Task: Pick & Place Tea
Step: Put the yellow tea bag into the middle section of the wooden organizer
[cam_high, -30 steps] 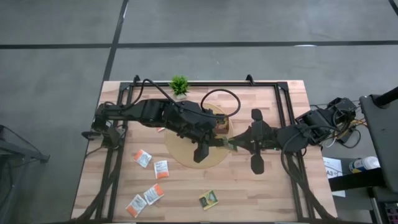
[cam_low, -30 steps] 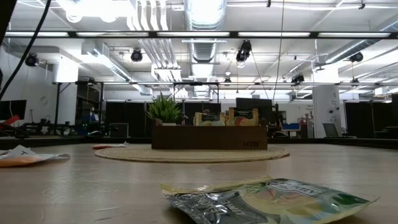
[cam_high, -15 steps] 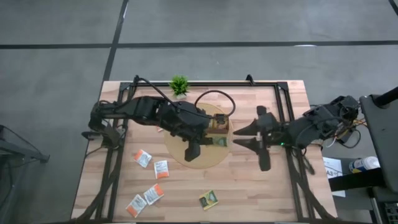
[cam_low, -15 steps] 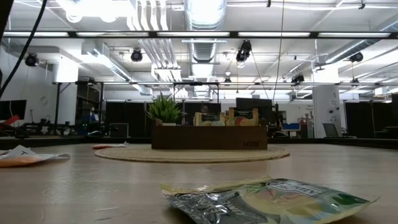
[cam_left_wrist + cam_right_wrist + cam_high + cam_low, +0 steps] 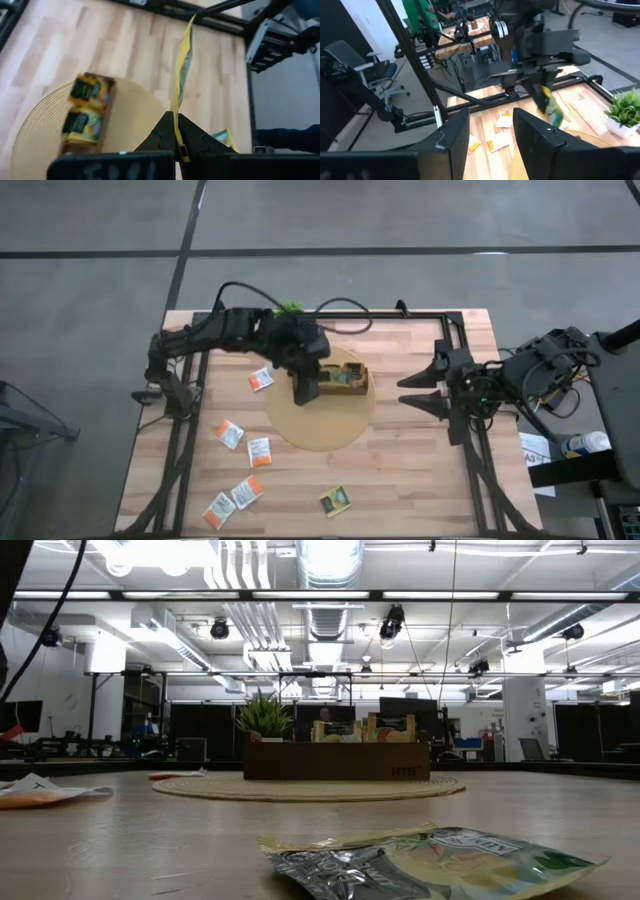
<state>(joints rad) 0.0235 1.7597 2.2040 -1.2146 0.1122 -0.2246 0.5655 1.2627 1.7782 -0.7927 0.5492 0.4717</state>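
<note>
small pale mark, perhaps "HTB", on brown tray (image 5: 337,762) front wall

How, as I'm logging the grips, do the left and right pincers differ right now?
The left pincer is shut on a dark green-and-yellow paper tea sachet, pinched at its edge; the right pincer is open and empty. The left pincer hangs over the round tan woven mat; the right pincer sits off the mat, towards the table's right side. Both are dark and two-fingered.
</note>
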